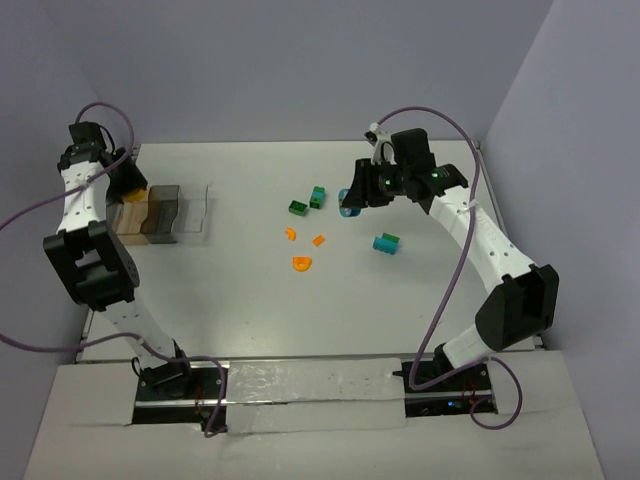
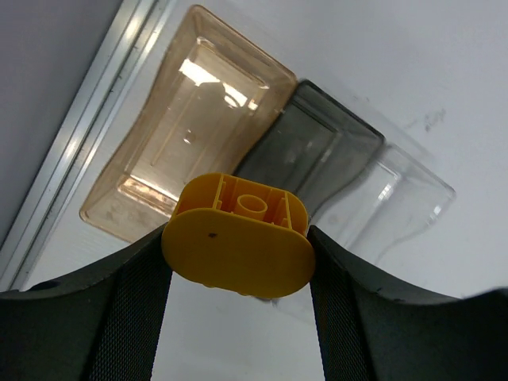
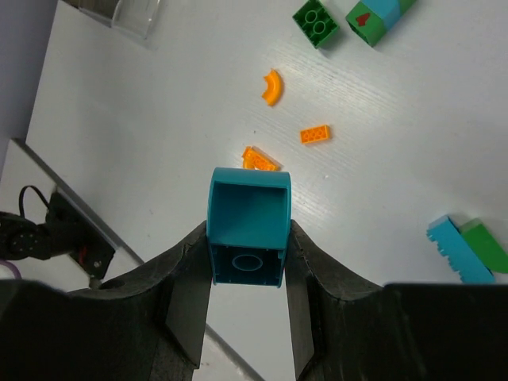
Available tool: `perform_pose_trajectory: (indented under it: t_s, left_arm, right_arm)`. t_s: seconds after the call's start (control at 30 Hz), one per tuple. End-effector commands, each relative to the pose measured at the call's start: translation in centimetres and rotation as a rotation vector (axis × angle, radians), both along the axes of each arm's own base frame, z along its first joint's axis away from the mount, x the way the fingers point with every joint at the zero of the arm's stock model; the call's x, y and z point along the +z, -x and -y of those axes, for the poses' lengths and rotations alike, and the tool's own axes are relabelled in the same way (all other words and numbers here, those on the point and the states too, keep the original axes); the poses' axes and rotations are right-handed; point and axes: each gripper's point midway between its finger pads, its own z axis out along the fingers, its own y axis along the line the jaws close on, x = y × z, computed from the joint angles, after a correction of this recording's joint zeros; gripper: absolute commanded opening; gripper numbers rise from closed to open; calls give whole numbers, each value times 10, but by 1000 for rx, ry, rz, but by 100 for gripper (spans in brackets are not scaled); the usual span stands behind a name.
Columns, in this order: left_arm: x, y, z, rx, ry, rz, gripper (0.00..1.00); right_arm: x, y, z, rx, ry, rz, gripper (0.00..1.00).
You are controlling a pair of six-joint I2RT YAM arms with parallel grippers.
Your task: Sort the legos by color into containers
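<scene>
Left tool (image 2: 238, 266) is clamped on a yellow piece (image 2: 238, 238), pinched by its sides at the bottom middle of the left wrist view. Right tool (image 3: 248, 262) is clenched on a teal piece (image 3: 248, 214), hollow side facing the camera. It's hanging over bare worktop (image 3: 143, 127) and nowhere near a tray.

My read is the step in hand is dropping the yellow one. From the wrist view it lines up roughly with the seam between two trays, so I'd shift it over the middle of one tray first. Then go low and only then let go, otherwise it could clip a rim and skip out. Those trays look light and they touch each other, so one bump could shove the whole row.

There are three trays side by side running from upper left to right of that view: amber tray (image 2: 198, 103), grey tray (image 2: 317, 151), clear tray (image 2: 401, 198). All three look empty to me, though glare on the clear one makes it hard to be sure.

Further out, the orange bits (image 3: 315, 135) and a green brick (image 3: 316, 22) lie loose on the worktop, unsorted.
</scene>
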Motion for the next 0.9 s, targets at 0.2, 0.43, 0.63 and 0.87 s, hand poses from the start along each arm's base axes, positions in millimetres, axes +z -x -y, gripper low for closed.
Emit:
perform_pose_trajectory:
  t_s: [0.2, 0.43, 0.63, 0.87]
  left_arm:
    - [-26, -15, -46, 148, -95, -69, 4]
    - [-42, -27, -61, 154, -104, -104, 10]
    - [-51, -30, -54, 111, -72, -110, 20]
    - [-45, -30, -47, 70, -56, -85, 26]
  right_arm:
    - [41, 3, 5, 19, -11, 163, 0]
    - [28, 6, 5, 38, 10, 128, 0]
    - [22, 5, 6, 44, 22, 122, 0]
    - [15, 4, 4, 46, 19, 100, 0]
